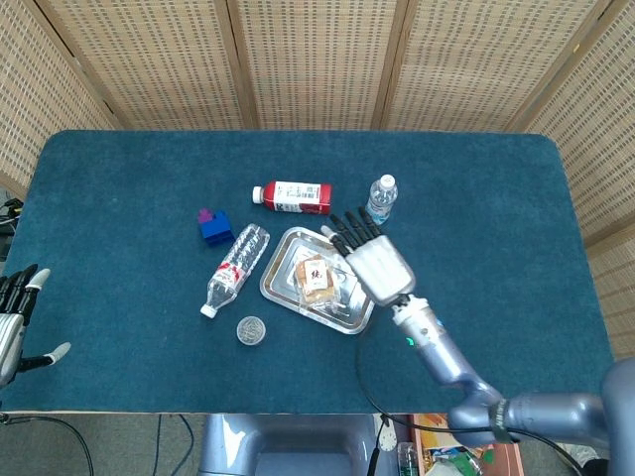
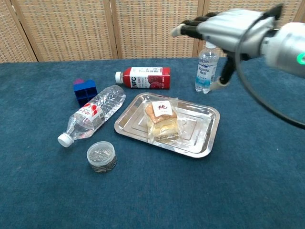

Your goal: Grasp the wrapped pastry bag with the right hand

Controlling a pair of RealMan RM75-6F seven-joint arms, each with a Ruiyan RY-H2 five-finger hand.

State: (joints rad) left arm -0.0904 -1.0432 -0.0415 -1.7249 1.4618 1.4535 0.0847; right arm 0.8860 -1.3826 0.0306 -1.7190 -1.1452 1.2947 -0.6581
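The wrapped pastry bag [image 1: 317, 277] [image 2: 162, 119] lies in the metal tray [image 1: 281, 295] [image 2: 202, 137], clear wrap around a brown pastry with a small label on top. My right hand [image 1: 373, 258] [image 2: 228, 26] hovers open above the tray's right side, fingers spread and pointing away from me, apart from the bag. It holds nothing. My left hand [image 1: 14, 322] shows only in the head view, at the far left edge off the table, open and empty.
A red juice bottle [image 2: 143, 78] lies behind the tray. A small water bottle [image 2: 206, 67] stands at back right, just below my right hand. A clear bottle [image 2: 93, 113] lies left of the tray, with a blue block [image 2: 85, 90] and a round lidded tub [image 2: 101, 156] nearby.
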